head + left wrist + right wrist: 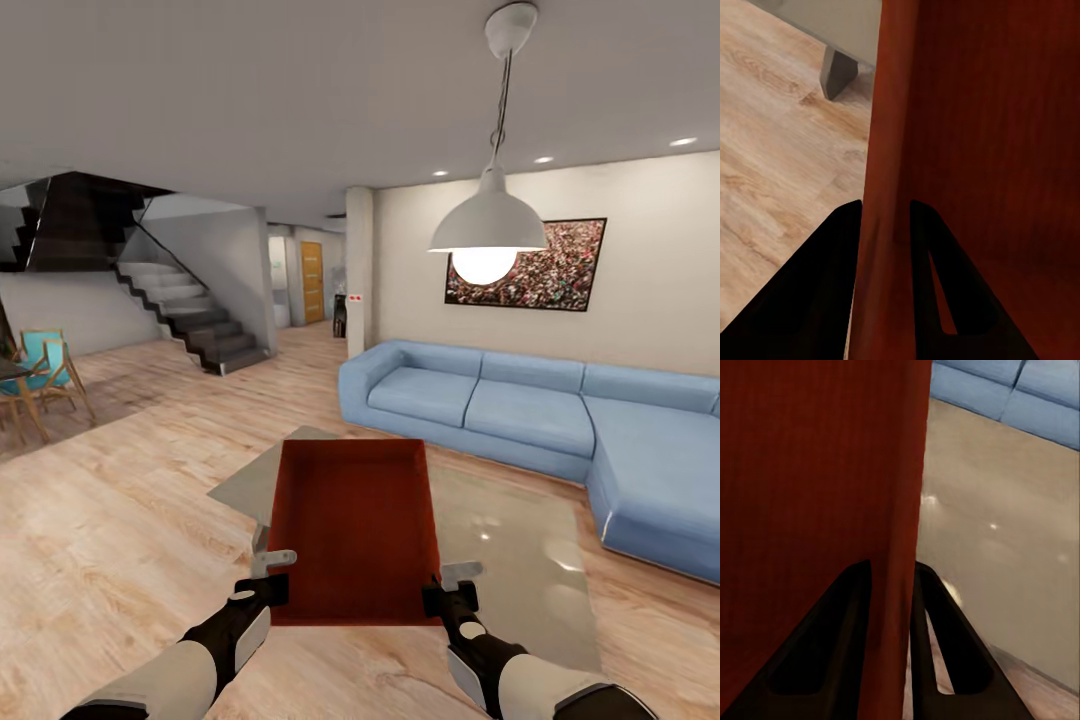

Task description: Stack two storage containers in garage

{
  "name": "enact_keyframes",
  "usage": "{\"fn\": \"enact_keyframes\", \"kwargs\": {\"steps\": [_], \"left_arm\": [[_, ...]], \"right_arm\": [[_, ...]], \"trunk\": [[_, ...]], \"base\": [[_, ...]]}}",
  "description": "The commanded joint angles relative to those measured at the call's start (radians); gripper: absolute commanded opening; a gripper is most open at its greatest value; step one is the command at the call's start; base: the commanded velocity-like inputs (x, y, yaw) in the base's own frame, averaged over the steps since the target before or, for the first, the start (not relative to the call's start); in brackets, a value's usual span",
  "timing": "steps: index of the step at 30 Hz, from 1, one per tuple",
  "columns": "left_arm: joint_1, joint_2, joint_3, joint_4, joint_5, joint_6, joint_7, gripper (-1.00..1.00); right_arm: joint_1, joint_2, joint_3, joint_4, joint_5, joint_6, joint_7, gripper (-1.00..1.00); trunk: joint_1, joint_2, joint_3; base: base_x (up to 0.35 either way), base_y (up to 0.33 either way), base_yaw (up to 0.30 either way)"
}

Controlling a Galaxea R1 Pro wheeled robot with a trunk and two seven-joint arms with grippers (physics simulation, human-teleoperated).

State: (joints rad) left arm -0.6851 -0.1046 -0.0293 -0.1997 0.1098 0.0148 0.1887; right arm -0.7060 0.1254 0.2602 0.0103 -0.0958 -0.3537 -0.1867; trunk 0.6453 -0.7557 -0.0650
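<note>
An orange-red rectangular lidless storage container is held above the glossy grey low table, each side wall pinched by the left gripper and right gripper

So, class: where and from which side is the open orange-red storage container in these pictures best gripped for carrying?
Grip the storage container by its two long side walls near the robot's end, one gripper per side, from above. It has no lid or handles, so each thin wall fits between two fingers. The left gripper and right gripper each straddle a wall this way, one finger inside, one outside.
</note>
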Motion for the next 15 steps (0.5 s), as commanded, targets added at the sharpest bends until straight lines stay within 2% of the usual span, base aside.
{"fn": "enact_keyframes", "kwargs": {"steps": [1,15], "left_arm": [[-0.001,0.014,0.013,0.002,0.007,0.002,0.029,-1.00],[-0.001,0.014,0.013,0.002,0.007,0.002,0.029,-1.00]], "right_arm": [[-0.001,0.000,-0.012,-0.003,0.003,-0.008,-0.002,-1.00],[-0.001,0.000,-0.012,-0.003,0.003,-0.008,-0.002,-1.00]], "trunk": [[0.000,-0.001,-0.002],[0.000,-0.001,-0.002]], "base": [[0.000,0.000,0.300],[0.000,0.000,0.300]]}}
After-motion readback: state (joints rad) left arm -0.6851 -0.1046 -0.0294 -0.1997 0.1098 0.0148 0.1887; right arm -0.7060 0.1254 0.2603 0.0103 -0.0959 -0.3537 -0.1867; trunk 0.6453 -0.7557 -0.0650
